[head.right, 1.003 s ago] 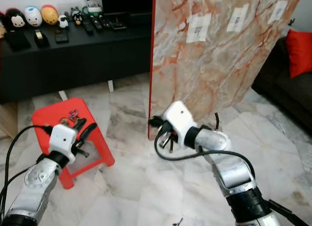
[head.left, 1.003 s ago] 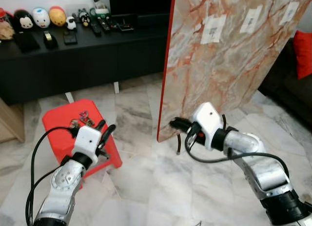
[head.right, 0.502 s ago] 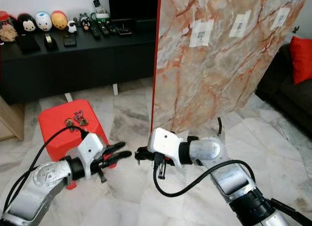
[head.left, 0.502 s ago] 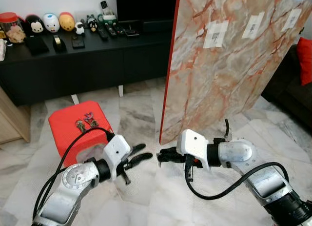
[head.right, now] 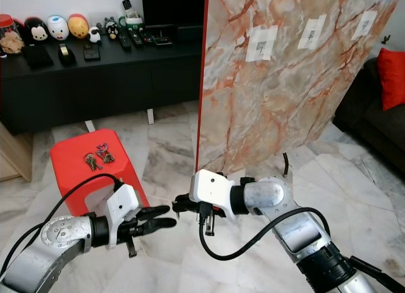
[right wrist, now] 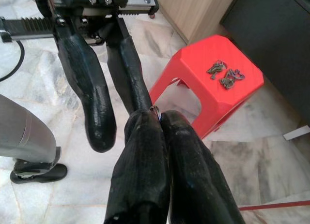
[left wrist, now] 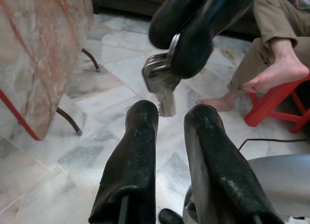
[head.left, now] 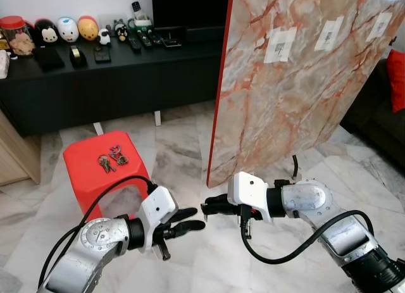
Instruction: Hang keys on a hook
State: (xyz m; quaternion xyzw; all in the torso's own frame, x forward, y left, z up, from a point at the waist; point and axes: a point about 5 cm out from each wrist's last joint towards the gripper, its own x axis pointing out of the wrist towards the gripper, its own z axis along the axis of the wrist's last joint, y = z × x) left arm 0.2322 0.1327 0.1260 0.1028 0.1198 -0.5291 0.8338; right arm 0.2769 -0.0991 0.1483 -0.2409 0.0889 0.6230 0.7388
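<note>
Dangling key (left wrist: 161, 83) pinched between right jaws

A pale marble-tiled floor (head.left: 177, 147) spreads under even light. A long black low cabinet (head.left: 107, 78) runs along the far white wall, toys and remotes lined on top. A red plastic stool (head.left: 104, 169) stands near left; a dark sofa with a red cushion (head.left: 396, 78) sits far right.

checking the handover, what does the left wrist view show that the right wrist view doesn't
Left wrist view: a key hanging from the right end effector, the marble panel, a person's bare foot. Right wrist view: the red stool carrying two key bunches, past the open left end effector. Both: the two end effectors tip to tip over the marble floor.
</note>
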